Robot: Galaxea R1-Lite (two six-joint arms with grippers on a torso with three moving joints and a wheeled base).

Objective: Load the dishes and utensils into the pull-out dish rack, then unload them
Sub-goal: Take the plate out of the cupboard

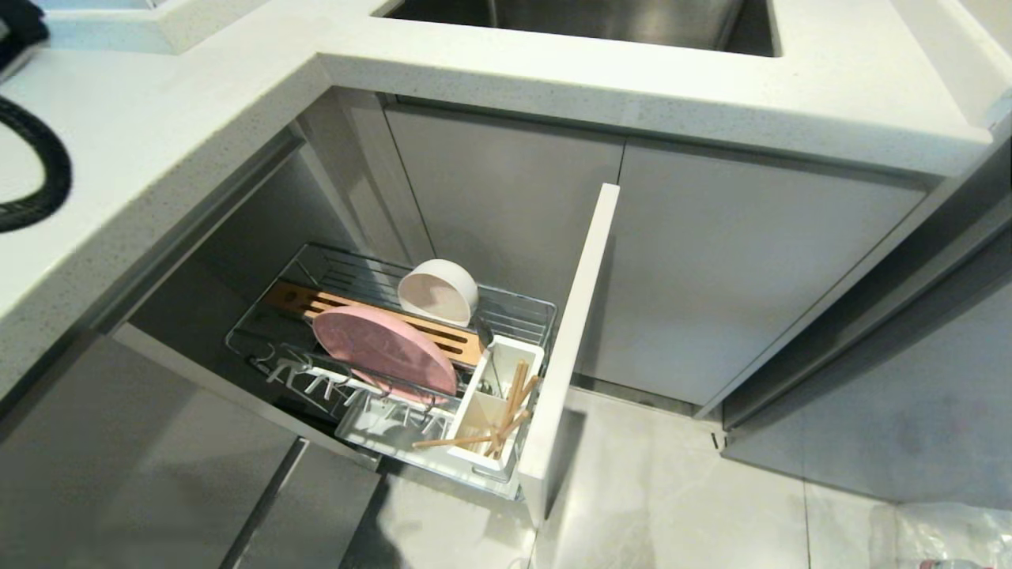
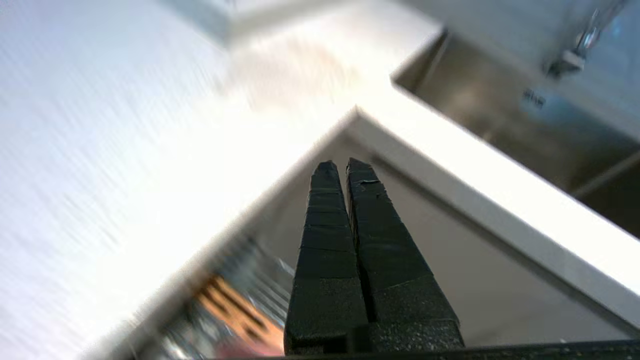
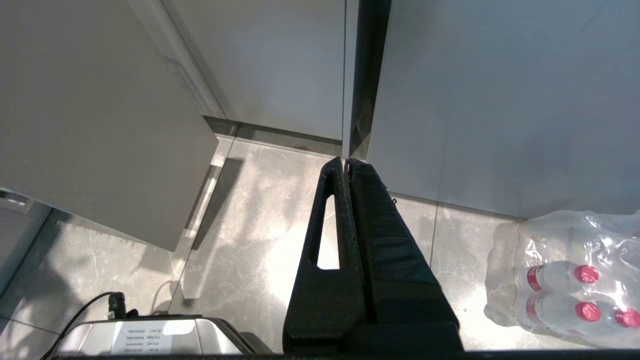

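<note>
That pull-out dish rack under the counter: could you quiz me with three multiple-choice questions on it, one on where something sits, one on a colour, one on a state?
1. Where are the chopsticks?
A. In the white utensil cup
B. On the countertop
C. On the floor

2. What colour is the plate standing in the pull-out dish rack?
A. Blue
B. Pink
C. Green

3. How is the left gripper?
A. Wide open
B. Shut on a spoon
C. Shut, holding nothing

Answers: 1 A, the sticks lean out of the cup; 2 B, its face is pink; 3 C, its fingers meet with nothing between them.
</note>
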